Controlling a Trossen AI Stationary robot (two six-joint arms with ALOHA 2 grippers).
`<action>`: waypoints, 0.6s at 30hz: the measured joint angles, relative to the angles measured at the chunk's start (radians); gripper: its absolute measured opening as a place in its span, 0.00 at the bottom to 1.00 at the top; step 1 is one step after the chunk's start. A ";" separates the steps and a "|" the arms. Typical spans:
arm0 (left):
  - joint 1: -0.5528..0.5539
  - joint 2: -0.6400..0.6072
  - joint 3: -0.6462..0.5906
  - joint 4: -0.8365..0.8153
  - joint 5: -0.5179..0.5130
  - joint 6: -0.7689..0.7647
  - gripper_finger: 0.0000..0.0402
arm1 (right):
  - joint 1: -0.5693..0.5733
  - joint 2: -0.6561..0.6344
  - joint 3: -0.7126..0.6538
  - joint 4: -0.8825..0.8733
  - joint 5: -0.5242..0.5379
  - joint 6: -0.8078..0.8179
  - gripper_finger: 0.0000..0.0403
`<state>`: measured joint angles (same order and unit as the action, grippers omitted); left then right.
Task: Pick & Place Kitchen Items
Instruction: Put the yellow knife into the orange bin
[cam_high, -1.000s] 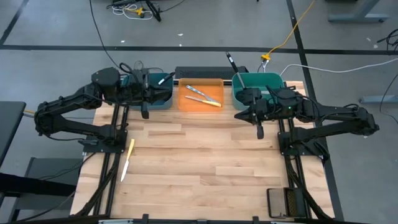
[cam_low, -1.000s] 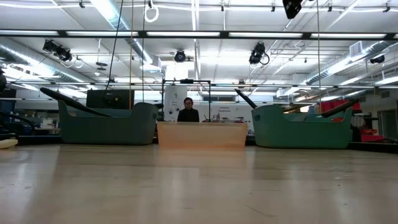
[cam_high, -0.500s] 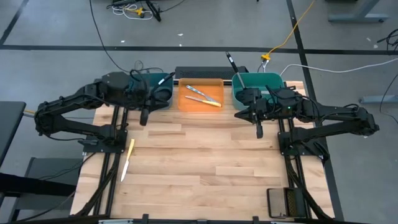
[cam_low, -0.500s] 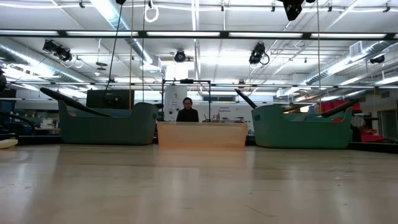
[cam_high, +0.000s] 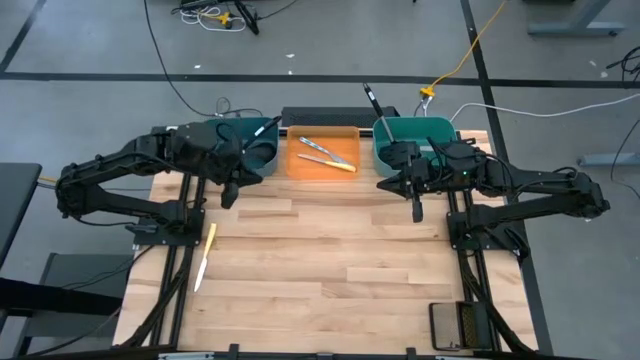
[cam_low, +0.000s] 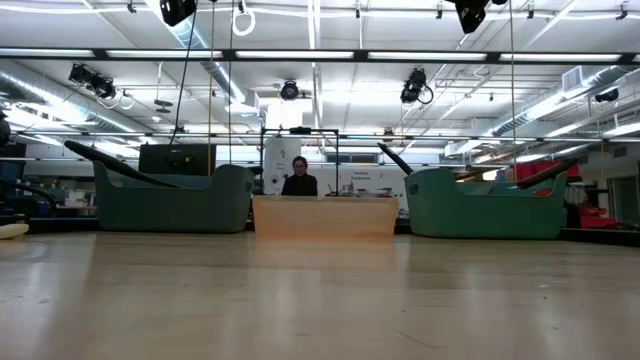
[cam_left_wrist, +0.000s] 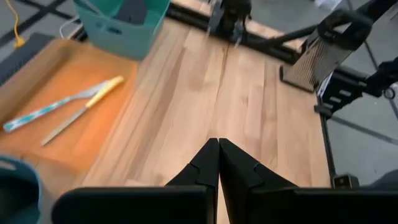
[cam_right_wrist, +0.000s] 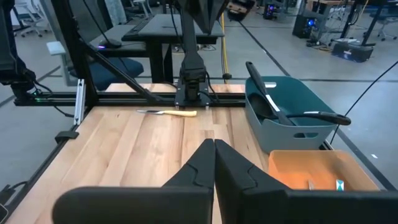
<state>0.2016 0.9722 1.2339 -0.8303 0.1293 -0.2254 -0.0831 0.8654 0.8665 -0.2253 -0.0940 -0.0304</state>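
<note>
A yellow-handled knife (cam_high: 205, 256) (cam_right_wrist: 166, 112) lies flat on the wooden table near its left edge. Two more knives (cam_high: 326, 155) (cam_left_wrist: 74, 107) lie in the orange bin (cam_high: 300, 168). Black utensils stick out of the left teal bin (cam_high: 262, 162) and the right teal bin (cam_high: 390, 132). My left gripper (cam_high: 231, 193) (cam_left_wrist: 219, 152) hangs shut above the table just in front of the left teal bin, tipped downward, with nothing in it. My right gripper (cam_high: 418, 207) (cam_right_wrist: 214, 149) hangs shut in front of the right teal bin, also with nothing in it.
The three bins stand in a row along the table's far edge (cam_low: 325, 215). Bare wood (cam_high: 330, 260) stretches from the bins to the near edge. A person (cam_low: 299, 178) stands in the room beyond the table.
My left gripper has tipped downward and sunk a little, its fingertips swinging toward the table's near edge; it now shows at the top of the low view. It stays shut.
</note>
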 joint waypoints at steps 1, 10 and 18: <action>0.000 0.000 0.000 -0.013 0.000 -0.003 0.04 | 0.000 0.000 0.000 0.000 0.000 0.000 0.02; 0.000 0.003 0.000 -0.117 0.001 -0.006 0.04 | 0.000 0.000 0.000 0.000 0.000 0.000 0.02; 0.000 0.012 -0.002 -0.227 0.032 -0.007 0.04 | 0.000 0.000 0.000 0.000 0.000 0.000 0.02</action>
<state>0.2016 0.9846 1.2324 -1.0572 0.1615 -0.2324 -0.0834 0.8654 0.8661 -0.2256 -0.0940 -0.0307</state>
